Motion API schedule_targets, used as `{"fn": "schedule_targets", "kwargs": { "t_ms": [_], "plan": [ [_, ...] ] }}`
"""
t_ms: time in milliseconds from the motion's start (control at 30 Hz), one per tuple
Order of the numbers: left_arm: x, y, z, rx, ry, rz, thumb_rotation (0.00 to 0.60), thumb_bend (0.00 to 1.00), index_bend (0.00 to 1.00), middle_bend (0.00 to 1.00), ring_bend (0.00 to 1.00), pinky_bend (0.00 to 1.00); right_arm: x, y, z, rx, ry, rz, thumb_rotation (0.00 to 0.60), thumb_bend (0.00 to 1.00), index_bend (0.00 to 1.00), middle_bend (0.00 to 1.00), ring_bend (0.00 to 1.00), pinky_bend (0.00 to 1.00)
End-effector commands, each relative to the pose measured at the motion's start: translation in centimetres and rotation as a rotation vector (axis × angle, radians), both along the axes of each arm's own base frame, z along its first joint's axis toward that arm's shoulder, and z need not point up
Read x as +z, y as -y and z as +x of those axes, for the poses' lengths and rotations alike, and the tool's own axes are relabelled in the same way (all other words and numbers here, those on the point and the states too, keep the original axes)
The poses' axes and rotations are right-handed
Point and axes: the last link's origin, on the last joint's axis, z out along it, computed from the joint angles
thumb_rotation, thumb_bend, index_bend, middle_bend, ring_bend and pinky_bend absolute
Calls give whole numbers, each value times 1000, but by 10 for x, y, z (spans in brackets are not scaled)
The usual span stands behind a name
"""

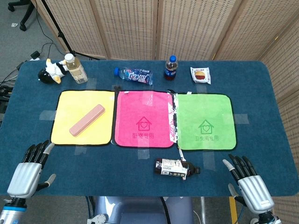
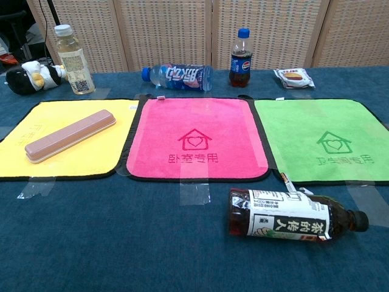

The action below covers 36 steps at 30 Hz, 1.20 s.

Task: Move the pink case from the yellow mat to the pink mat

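My left hand [image 1: 29, 170] hovers off near-left corner of table [image 1: 140, 179], fingers apart, holding nothing. My right hand [image 1: 247, 182] hovers off near-right corner of table, fingers spread, empty too. Both palms down, fingertips aimed toward table's far edge.
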Motion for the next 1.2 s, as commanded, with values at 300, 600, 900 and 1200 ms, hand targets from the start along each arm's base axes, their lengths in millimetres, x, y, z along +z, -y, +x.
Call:
{"fn": "schedule_targets", "kwargs": {
  "t_ms": [300,600,900,1200],
  "plan": [
    [1,-1,-4,21,10,-6,600,251,0,0,0,21,-5,0,-1,-7,-15,15,600,517,83,0,0,0],
    [2,-1,-2,16,14,-5,600,250,0,0,0,21,-3,0,-1,-6,-16,6,600,517,83,0,0,0],
    [1,-4,-1,60,75,-20,600,250,0,0,0,21,-3,0,-2,-10,-15,6,600,517,83,0,0,0],
    [10,-42,18,334,522,-94,600,250,0,0,0,22,-6,1,-2,-12,-26,12,600,517,83,0,0,0]
  ]
}}
